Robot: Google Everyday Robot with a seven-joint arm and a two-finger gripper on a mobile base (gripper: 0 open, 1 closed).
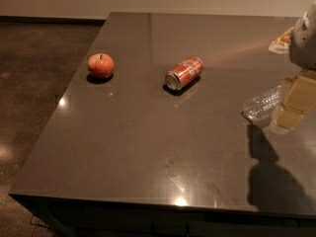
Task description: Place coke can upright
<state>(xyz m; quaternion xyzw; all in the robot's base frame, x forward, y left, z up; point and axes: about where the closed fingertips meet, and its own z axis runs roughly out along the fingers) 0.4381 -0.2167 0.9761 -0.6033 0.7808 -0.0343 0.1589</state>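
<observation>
The coke can (184, 73) is red with white lettering and lies on its side near the middle of the dark table (148, 152). Its silver end faces the front left. My gripper (292, 106) is at the right edge of the view, well to the right of the can and apart from it. It hangs well above the table, next to a clear plastic bottle (260, 105). The grey arm (305, 38) rises above it.
A red apple (100, 65) sits on the table to the left of the can. The clear bottle lies on its side at the right. My pale yellowish gripper hangs at the far right. The table's left and front edges drop to a dark floor (34, 83).
</observation>
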